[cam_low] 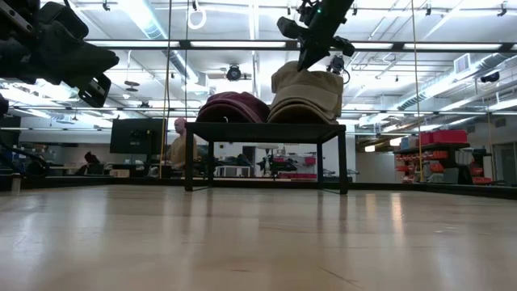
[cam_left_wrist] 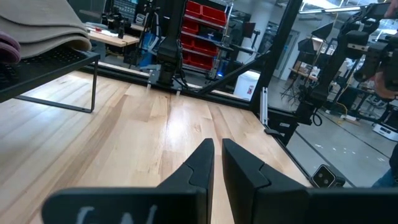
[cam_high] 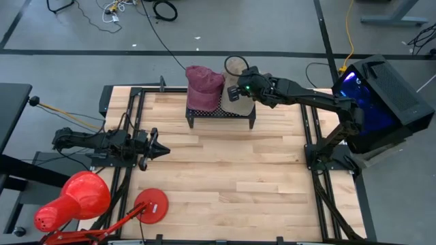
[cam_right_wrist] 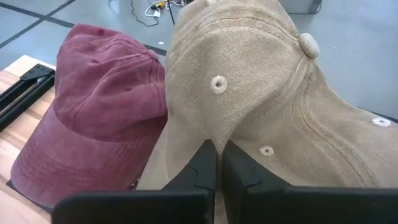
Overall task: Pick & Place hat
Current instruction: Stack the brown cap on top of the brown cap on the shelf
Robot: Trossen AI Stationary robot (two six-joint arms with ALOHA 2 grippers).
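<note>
A stack of tan hats [cam_right_wrist: 261, 93] and a stack of maroon hats [cam_right_wrist: 99, 118] sit side by side on a black mesh rack [cam_high: 221, 117] at the table's far edge; the low view shows both resting on the rack top [cam_low: 266, 127]. My right gripper [cam_right_wrist: 219, 155] is over the top tan hat [cam_high: 240, 103] and shut on its crown. My left gripper [cam_high: 160, 151] is shut and empty. It hovers above the wood near the table's left edge, pointing toward the right, and also shows in the left wrist view [cam_left_wrist: 217, 155]. My right gripper pinches a fold of the top tan hat's crown cloth [cam_right_wrist: 219, 134] between its two fingers, on the side panel between two eyelets. The fingers slant down from above and from the table's right. The hat rests on the other tan hats, its crown drawn up into a peak [cam_low: 300, 71] under the fingers.
A red cone-shaped object [cam_high: 75, 197] and a red disc [cam_high: 151, 204] lie at the near left corner. Black frame rails [cam_high: 310, 129] run along the table's sides. Bare wood [cam_high: 225, 170] lies between the rack and the near edge.
</note>
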